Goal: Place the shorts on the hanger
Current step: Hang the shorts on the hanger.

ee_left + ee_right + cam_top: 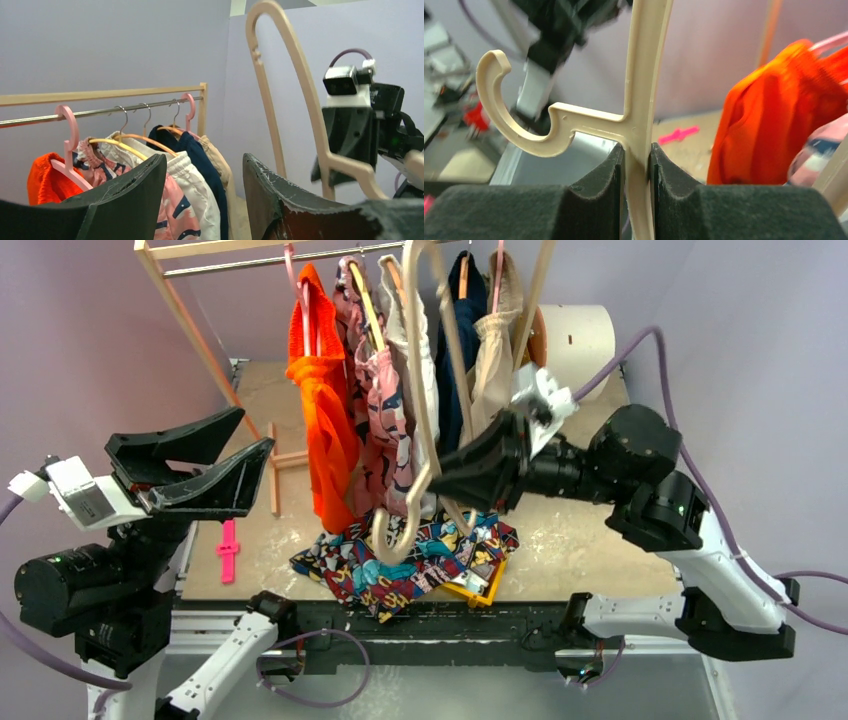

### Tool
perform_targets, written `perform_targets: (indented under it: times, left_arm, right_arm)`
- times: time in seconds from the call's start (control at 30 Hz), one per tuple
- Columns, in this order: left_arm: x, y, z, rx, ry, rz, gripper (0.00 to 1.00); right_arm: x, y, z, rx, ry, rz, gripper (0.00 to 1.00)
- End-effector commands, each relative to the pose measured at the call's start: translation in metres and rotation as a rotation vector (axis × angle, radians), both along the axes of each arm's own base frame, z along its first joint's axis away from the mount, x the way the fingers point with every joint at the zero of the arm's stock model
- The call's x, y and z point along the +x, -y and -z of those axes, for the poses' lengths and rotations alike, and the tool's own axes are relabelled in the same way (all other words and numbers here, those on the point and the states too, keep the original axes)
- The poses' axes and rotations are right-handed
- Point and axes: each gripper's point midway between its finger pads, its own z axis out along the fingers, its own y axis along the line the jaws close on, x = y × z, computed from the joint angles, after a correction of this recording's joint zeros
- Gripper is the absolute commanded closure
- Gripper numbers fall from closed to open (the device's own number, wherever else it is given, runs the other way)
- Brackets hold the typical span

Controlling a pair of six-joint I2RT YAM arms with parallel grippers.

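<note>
Left gripper (257, 427): jaws parted wide with nothing between them, up off the left side of the table (600, 540), well apart from the cloth.
Left-side risk: it's a long reach in from there. A hurried, shallow pinch could lift one loose fold and let the rest slide away.
Pink clip: a small bright pink plastic clip (229, 550) lies flat between that arm and the heap. A low sweep could knock it along.
Rack garments: the plain orange garment (322, 430) and the pink patterned garment (378, 410) hang right behind the working space. A swinging hanger arm could snag either one.
Shorts: the floppy comic-print cloth shorts (410, 560) sit crumpled at the near edge of the table, not on the hanger yet. I can't tell waistband from leg opening, so threading the wrong opening is a real chance.
Hanger: the thin pale cream plastic hanger (644, 75) is held on end with its hook high above the heap. That hook could catch the print cloth and drag it.
Yellow piece: a flat yellow frame-like thing (482, 585) peeks out under the right edge of the shorts. A deep grab might take it too.
Right gripper (636, 155): closed narrow on the hanger's thin bar beside the hook's neck.
Right-side risk: it's one slim pinch point. A tug from the cloth could twist the hanger in the pads or pull it free.
</note>
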Motion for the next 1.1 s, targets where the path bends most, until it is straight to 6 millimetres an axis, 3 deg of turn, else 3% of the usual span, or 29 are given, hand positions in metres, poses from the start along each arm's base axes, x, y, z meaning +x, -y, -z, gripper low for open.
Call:
perform_targets:
  times: [0.0, 0.17, 0.3, 0.4, 0.57, 0.77, 0.87, 0.97, 1.07]
  left_arm:
    - [0.008, 0.001, -0.008, 0.033, 0.038, -0.029, 0.44]
    - [-0.012, 0.019, 0.003, 0.112, 0.101, 0.089, 0.44]
    - [-0.030, 0.027, 0.031, 0.252, 0.165, 0.128, 0.41]
    - [-0.018, 0.017, 0.055, 0.397, 0.176, 0.009, 0.41]
    - [0.028, -0.004, 0.114, 0.695, 0.113, -0.220, 0.41]
    - [0.030, -0.005, 0.138, 0.890, 0.197, -0.231, 0.40]
    - [0.032, -0.007, 0.143, 0.942, 0.206, -0.239, 0.34]
    - [0.036, -0.007, 0.159, 1.012, 0.200, -0.226, 0.31]
    - [0.040, -0.002, 0.188, 1.120, 0.199, -0.171, 0.30]
  right_arm:
    - [-0.048, 0.003, 0.076, -0.210, -0.007, -0.279, 1.00]
    - [-0.069, 0.016, 0.117, -0.276, -0.059, -0.376, 1.00]
    - [-0.076, 0.017, 0.139, -0.310, -0.101, -0.418, 1.00]
    - [-0.076, 0.013, 0.154, -0.339, -0.140, -0.431, 1.00]
    - [-0.071, 0.002, 0.172, -0.407, -0.186, -0.437, 1.00]
    - [-0.063, -0.003, 0.196, -0.484, -0.227, -0.411, 1.00]
    - [-0.058, -0.005, 0.208, -0.517, -0.248, -0.388, 1.00]
    - [-0.053, -0.007, 0.221, -0.557, -0.278, -0.358, 1.00]
    - [-0.051, -0.009, 0.233, -0.591, -0.308, -0.349, 1.00]
